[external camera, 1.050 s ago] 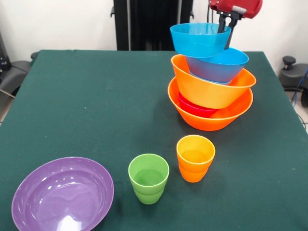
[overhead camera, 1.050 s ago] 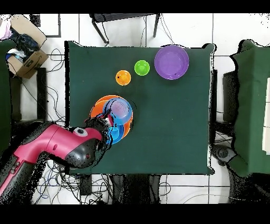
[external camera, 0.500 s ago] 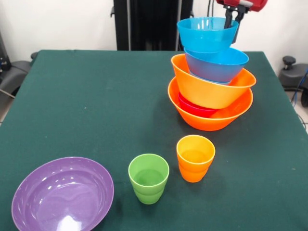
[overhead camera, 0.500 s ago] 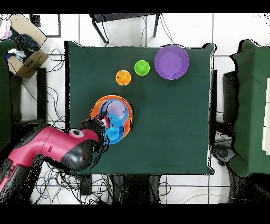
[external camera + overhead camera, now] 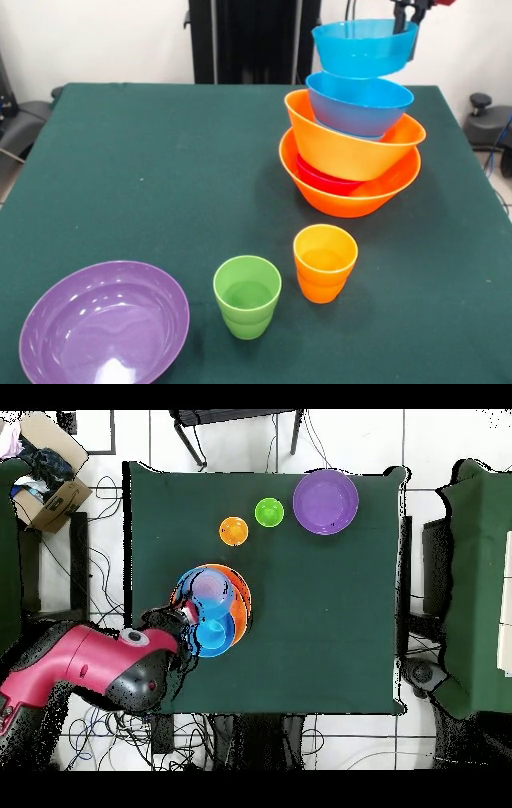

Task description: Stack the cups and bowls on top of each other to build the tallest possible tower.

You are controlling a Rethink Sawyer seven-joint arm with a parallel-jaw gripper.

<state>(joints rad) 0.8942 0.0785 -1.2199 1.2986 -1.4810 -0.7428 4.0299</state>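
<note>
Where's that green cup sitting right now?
In the front view the green cup stands upright at the table's near edge, between the purple bowl on its left and the orange cup on its right, touching neither.

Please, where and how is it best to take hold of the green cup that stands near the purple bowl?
Probably by the rim, coming straight down from above. The green cup stands upright with its mouth open upward, so one finger could go inside and one outside the wall. The side facing away from the orange cup and the purple bowl looks best, since both stand near it, though apart.
</note>
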